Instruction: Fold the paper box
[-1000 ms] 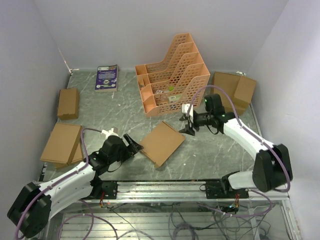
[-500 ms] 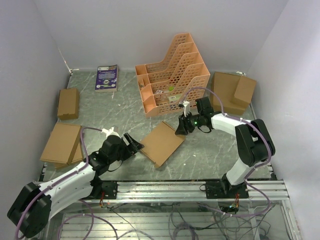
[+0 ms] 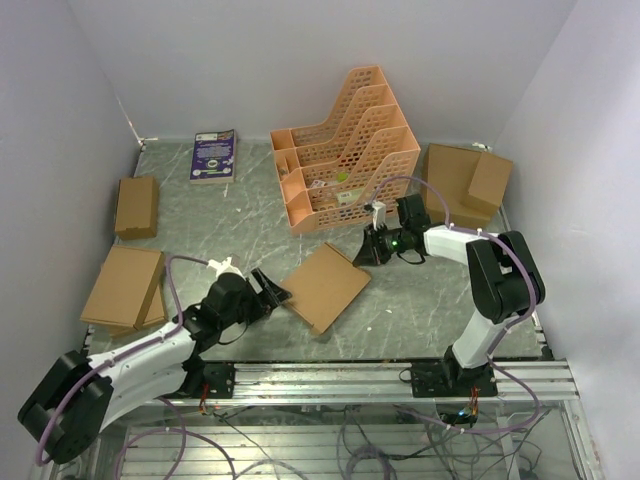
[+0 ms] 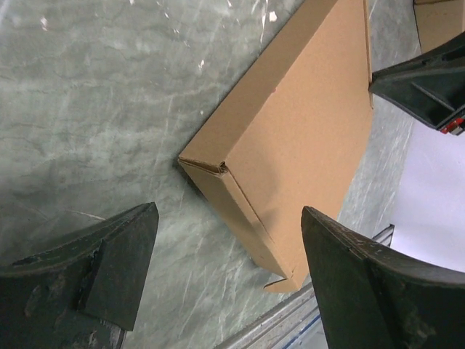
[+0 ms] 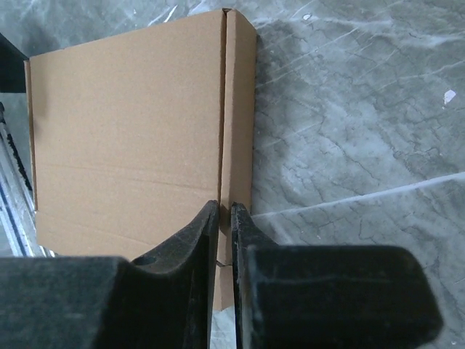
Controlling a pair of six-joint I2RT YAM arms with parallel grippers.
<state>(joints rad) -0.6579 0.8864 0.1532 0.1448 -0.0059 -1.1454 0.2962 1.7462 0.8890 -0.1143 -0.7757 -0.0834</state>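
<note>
Paper box (image 3: pixel 325 287): shallow, flat on the counter (image 3: pixel 230 215) just in front of the orange file rack (image 3: pixel 345 150); judged light, stiff across panels, weak at creases, apt to slide, so best taken by an edge wall. Left tool (image 3: pixel 268 287) gapes wide off the box's left corner. Right tool (image 5: pixel 225 218), fingers almost together, sits over the rack-side seam; any pinch on cardboard cannot be told.

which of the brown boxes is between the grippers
The paper box lying centrally near the orange rack; the other boxes sit out at the sides.
</note>
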